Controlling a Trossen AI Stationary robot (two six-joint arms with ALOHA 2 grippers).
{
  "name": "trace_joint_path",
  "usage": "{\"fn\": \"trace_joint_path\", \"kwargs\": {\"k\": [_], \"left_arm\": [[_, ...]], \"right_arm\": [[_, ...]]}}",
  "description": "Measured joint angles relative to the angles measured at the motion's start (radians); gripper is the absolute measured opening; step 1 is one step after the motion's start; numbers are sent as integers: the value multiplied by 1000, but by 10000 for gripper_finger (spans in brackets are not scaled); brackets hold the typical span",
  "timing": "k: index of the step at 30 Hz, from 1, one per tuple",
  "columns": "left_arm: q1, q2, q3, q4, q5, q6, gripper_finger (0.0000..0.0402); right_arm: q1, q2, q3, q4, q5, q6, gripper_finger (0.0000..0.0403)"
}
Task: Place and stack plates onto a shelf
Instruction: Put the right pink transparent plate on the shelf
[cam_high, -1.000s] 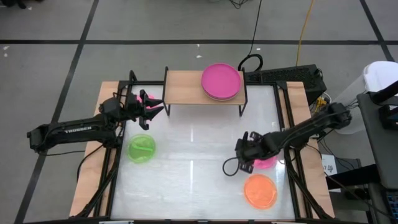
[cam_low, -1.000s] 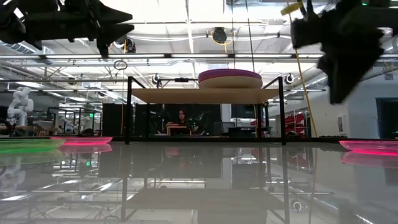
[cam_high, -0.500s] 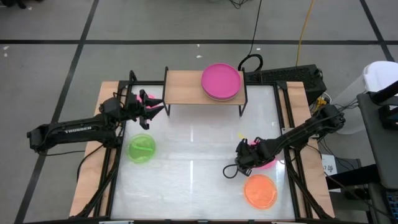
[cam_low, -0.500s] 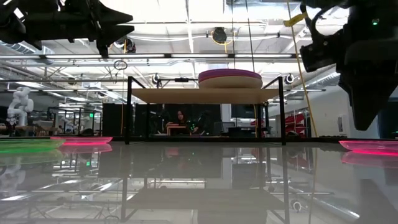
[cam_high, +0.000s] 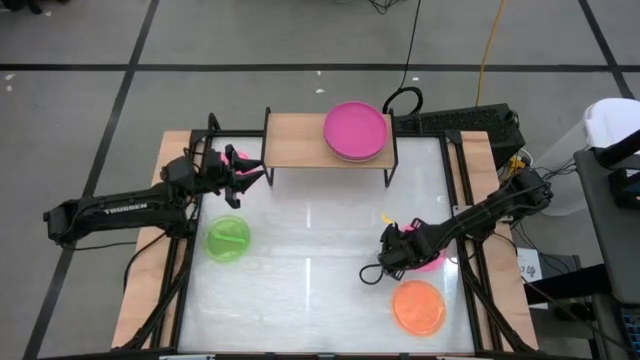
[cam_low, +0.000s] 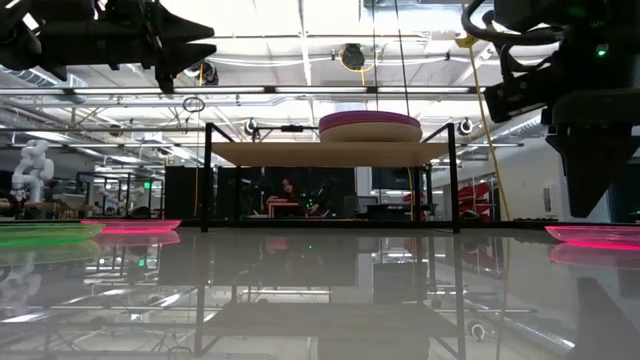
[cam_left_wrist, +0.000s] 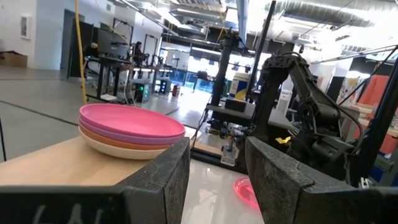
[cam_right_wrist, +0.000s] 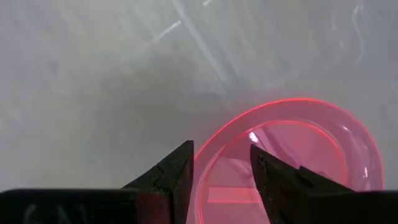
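A stack of large plates (cam_high: 356, 130), magenta on top, sits on the right half of the light-wood shelf (cam_high: 295, 140). On the white tabletop lie small translucent plates: pink (cam_high: 432, 262) near the right edge, orange (cam_high: 418, 306) nearer, green (cam_high: 228, 238) at the left, and another pink one (cam_high: 232, 158) by the shelf's left leg. My right gripper (cam_right_wrist: 221, 152) is open and points down. Its fingers stand on either side of the right pink plate's left rim (cam_right_wrist: 208, 155), just above it and apart from it. My left gripper (cam_high: 252, 172) is open and hovers level by the shelf's left end.
The shelf's left half (cam_left_wrist: 56, 162) is bare wood. Its thin black legs (cam_low: 207, 180) stand at the table's far side. Black frame rails run along the table's left and right edges (cam_high: 470, 250). The table's middle holds no objects.
My right gripper has moved a little toward the table's near edge and down, tipping from a slant to point straight down over the right pink plate's rim. The plates and the left arm have kept still.
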Motion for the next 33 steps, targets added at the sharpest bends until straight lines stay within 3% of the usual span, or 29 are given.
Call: {"fn": "trace_joint_path", "kwargs": {"k": [7, 14, 20, 24, 30, 33], "left_arm": [[0, 0, 0, -1, 0, -10, 161], [0, 0, 0, -4, 0, -10, 161], [0, 0, 0, -4, 0, -11, 161], [0, 0, 0, -5, 0, -13, 161], [0, 0, 0, -10, 0, -13, 161], [0, 0, 0, -10, 0, -13, 161]], "right_arm": [[0, 0, -9, 14, 3, 40, 139], [-1, -2, -122, 157, -51, 71, 139], [-2, -3, -146, 151, -50, 93, 137], [-3, -3, -146, 151, -55, 52, 106], [-4, -27, -149, 137, -96, 3, 14], [-3, -64, -153, 119, -110, 4, 8]]}}
